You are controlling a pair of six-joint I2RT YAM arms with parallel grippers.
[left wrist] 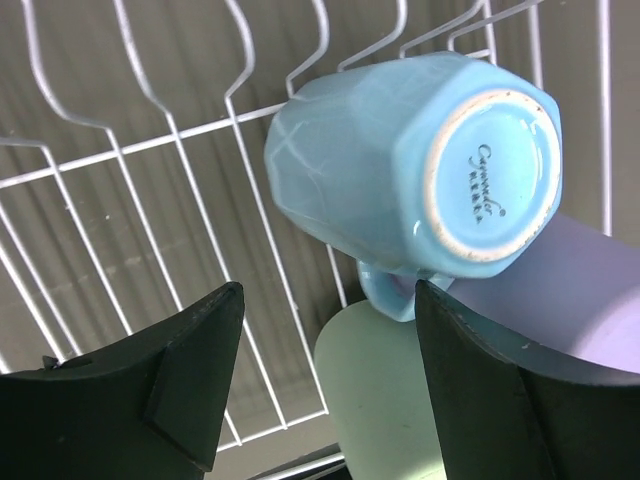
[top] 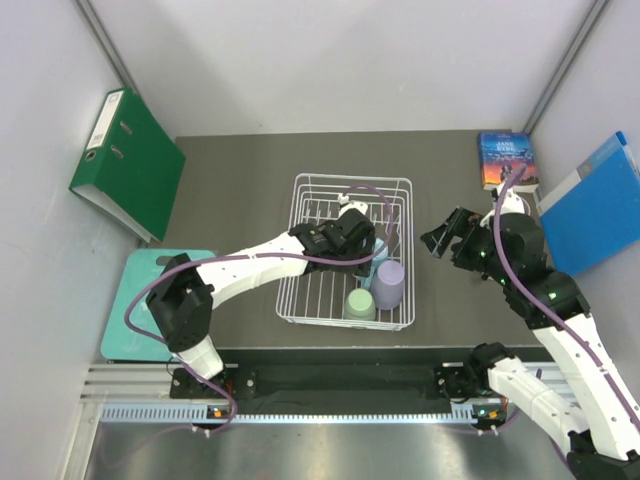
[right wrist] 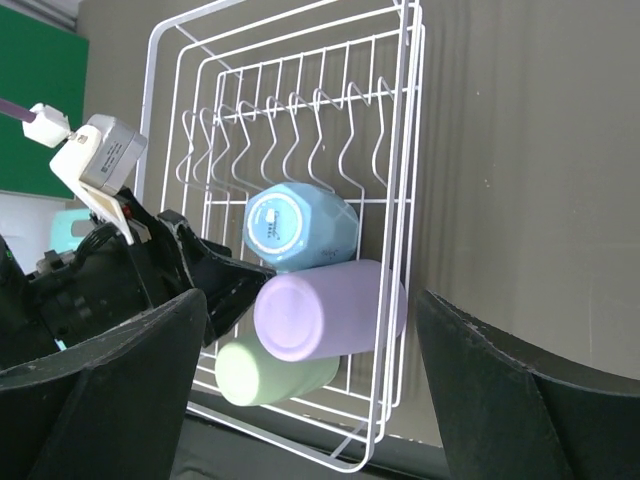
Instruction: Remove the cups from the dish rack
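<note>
The white wire dish rack (top: 297,215) stands mid-table. Three cups lie in its near right corner: light blue (left wrist: 400,160), lavender (top: 391,284) and sage green (top: 360,303). The cream and pink cups are out of view. My left gripper (top: 366,246) is open inside the rack, just short of the blue cup's base, with the cup's handle between its fingers (left wrist: 200,370). My right gripper (top: 445,238) is open and empty, above the table right of the rack. In its view it faces the blue (right wrist: 300,225), lavender (right wrist: 330,310) and green (right wrist: 270,368) cups.
A green binder (top: 130,165) leans on the left wall. A teal board (top: 140,305) lies at the near left. A book (top: 505,160) and a blue folder (top: 600,205) sit at the far right. Upright tines (right wrist: 300,130) fill the rack's far half.
</note>
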